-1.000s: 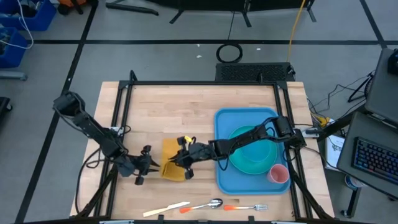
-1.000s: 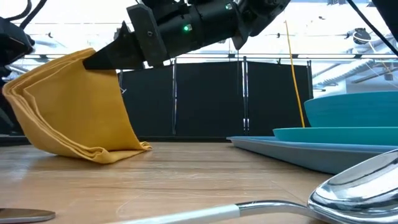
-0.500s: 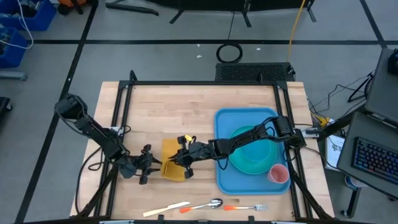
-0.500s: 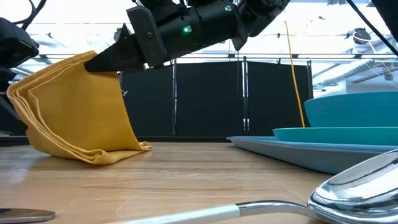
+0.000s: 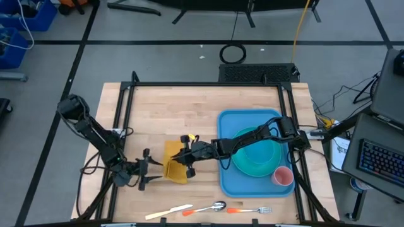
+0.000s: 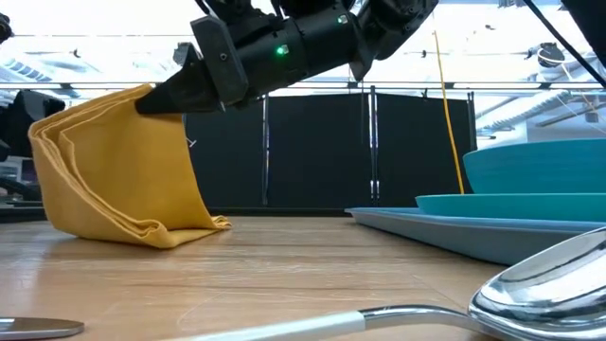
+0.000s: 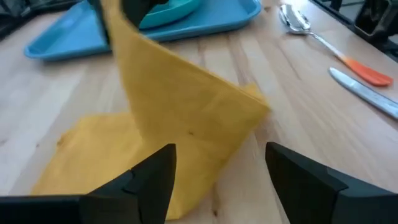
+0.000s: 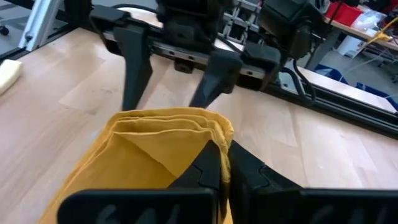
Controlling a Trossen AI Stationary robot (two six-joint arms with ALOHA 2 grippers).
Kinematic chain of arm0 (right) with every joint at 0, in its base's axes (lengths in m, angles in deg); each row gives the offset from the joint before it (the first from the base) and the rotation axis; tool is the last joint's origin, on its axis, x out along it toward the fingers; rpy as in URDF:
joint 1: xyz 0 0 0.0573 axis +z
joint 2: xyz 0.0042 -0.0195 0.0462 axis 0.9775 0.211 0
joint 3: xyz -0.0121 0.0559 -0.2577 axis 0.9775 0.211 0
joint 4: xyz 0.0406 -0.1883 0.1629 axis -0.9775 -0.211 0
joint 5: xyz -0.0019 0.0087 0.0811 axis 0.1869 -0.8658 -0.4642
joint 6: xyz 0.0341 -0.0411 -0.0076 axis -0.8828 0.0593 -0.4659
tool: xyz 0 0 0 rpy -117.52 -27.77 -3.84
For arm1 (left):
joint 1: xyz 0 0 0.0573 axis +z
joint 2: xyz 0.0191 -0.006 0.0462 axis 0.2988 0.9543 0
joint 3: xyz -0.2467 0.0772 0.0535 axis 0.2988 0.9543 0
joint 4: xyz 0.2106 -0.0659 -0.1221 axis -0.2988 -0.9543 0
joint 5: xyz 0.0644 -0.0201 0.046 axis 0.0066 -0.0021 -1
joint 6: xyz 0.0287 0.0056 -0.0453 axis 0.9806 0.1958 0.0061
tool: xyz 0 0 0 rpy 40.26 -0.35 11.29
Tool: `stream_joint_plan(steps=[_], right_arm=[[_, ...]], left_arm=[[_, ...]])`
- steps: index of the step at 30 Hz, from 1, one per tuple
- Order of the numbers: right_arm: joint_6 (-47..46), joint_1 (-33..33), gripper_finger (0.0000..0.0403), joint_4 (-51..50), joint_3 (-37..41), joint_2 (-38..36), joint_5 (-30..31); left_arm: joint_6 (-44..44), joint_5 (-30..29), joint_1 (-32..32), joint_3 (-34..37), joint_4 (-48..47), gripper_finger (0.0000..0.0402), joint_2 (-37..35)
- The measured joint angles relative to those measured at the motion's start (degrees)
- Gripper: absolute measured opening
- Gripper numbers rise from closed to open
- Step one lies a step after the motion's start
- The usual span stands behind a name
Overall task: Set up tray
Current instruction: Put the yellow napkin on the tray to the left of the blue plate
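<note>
1. Your right pincer (image 5: 182,161) is clenched on the yellow napkin (image 5: 175,164), lifting one edge (the rest touches the counter (image 5: 189,113)).
2. Your left pincer (image 5: 148,171) is spread wide, just beside the napkin.
3. The blue tray (image 5: 227,180) lies on the napkin's other side.

Grey floor (image 5: 177,57) with dark lines; bright windows (image 6: 530,57) behind dark panels (image 6: 322,152).
</note>
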Motion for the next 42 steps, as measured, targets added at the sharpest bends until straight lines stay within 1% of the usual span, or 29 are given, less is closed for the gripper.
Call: stream_joint_plan(steps=[4, 8, 12, 15, 18, 22, 27, 28, 32, 36, 39, 42], right_arm=[[-0.5, -0.2, 0.0, 0.0, 0.0, 0.0, 0.0], [-2.0, -0.2, 0.0, 1.2, 0.0, 0.1, 0.0], [-2.5, -0.3, 0.0, 1.6, 0.0, 0.1, 0.0], [-3.1, -0.3, 0.0, 1.5, 0.0, 0.1, 0.0], [-3.1, -0.3, 0.0, 1.2, 0.0, 0.1, 0.0], [-3.3, -0.2, 0.0, 1.2, 0.0, 0.1, 0.0], [-3.5, 0.5, 0.0, 0.8, 0.0, 0.1, 0.0], [-3.5, 0.7, 0.0, 0.8, 0.0, 0.1, 0.0], [-3.5, 1.1, 0.0, 1.1, 0.0, 0.1, -0.1], [-3.7, 1.0, 0.0, 1.2, 0.0, 0.1, 0.0], [-5.0, 0.9, 0.0002, 1.2, 0.0, 0.1, 0.0], [-5.6, 0.9, 0.0012, 1.2, 0.0, 0.1, 0.0]], left_arm=[[0.2, -0.4, -0.3, 0.0, -0.3, 0.0251, 0.1], [-0.4, -0.8, 1.4, 0.0, 0.1, 0.0251, 2.8], [0.0, 0.1, 3.6, -1.4, 2.4, 0.0251, 8.8], [1.3, -0.3, 4.7, -4.0, 3.3, 0.025, 13.2], [3.0, -0.4, 5.2, -6.4, 2.5, 0.025, 15.8], [5.7, -1.8, 5.3, -9.0, 2.6, 0.025, 16.8], [5.7, -6.2, 5.3, -9.9, 1.1, 0.0248, 16.8], [5.6, -6.4, 5.3, -9.9, 0.9, 0.0245, 16.8], [4.3, -5.0, 5.5, -9.9, 0.6, 0.0213, 16.8], [4.3, -3.1, 5.5, -9.9, 0.2, 0.0162, 16.8], [4.1, -3.0, 5.5, -9.9, -0.1, 0.0124, 16.8], [4.1, -3.1, 5.5, -9.9, -0.1, 0.0087, 16.8]])
